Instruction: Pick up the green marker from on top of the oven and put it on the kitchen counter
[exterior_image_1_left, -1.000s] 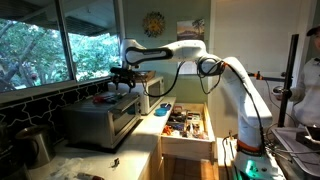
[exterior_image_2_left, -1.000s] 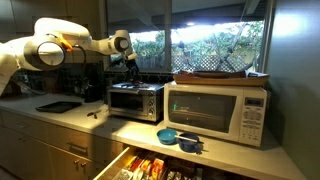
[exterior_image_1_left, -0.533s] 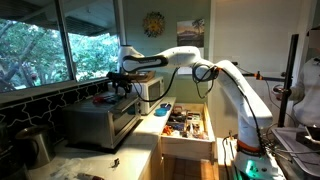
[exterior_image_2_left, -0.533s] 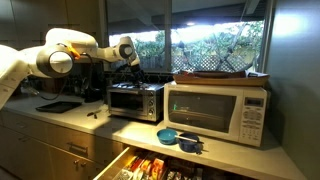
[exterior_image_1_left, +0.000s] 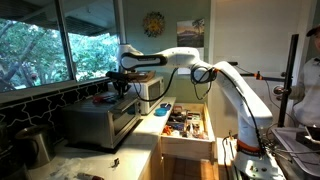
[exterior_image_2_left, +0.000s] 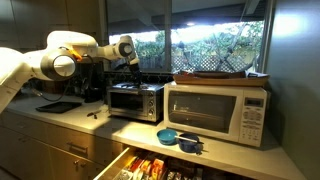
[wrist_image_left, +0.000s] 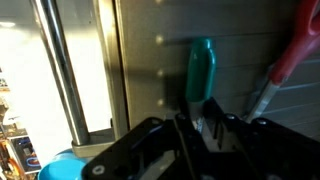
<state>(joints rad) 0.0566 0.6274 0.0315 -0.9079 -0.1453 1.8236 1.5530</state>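
**Robot gripper at a green marker on top of a toaster oven**

A white robot arm (exterior_image_1_left: 185, 56) stretches across a kitchen towards a large window. Its dark gripper (exterior_image_1_left: 122, 85) is held low over the flat top of the oven (exterior_image_1_left: 105, 120), a boxy silver-grey appliance with a wide dark glass door. In both exterior views the gripper is right at the oven's top, near its front edge.

The wrist view looks down along the gripper. The green marker (wrist_image_left: 200, 68) lies flat on the oven's grey, ridged top, pointing away from the camera. The dark fingers (wrist_image_left: 215, 122) stand close together at the marker's near end, with only a thin gap between them. Whether they are pressing on the marker or just short of it cannot be told, since the tips and the marker's end blur together. A red object (wrist_image_left: 297, 45) lies on the same surface, off to one side and apart from the marker.

The oven stands on the kitchen counter (exterior_image_2_left: 135, 128), a pale worktop over light wooden cabinet fronts. Just beside it is a larger white microwave (exterior_image_2_left: 220, 112). A blue bowl (exterior_image_2_left: 170, 136) rests on the counter in front of the microwave. Below, a drawer (exterior_image_1_left: 185, 125) stands pulled open, packed with small items too fine to make out.
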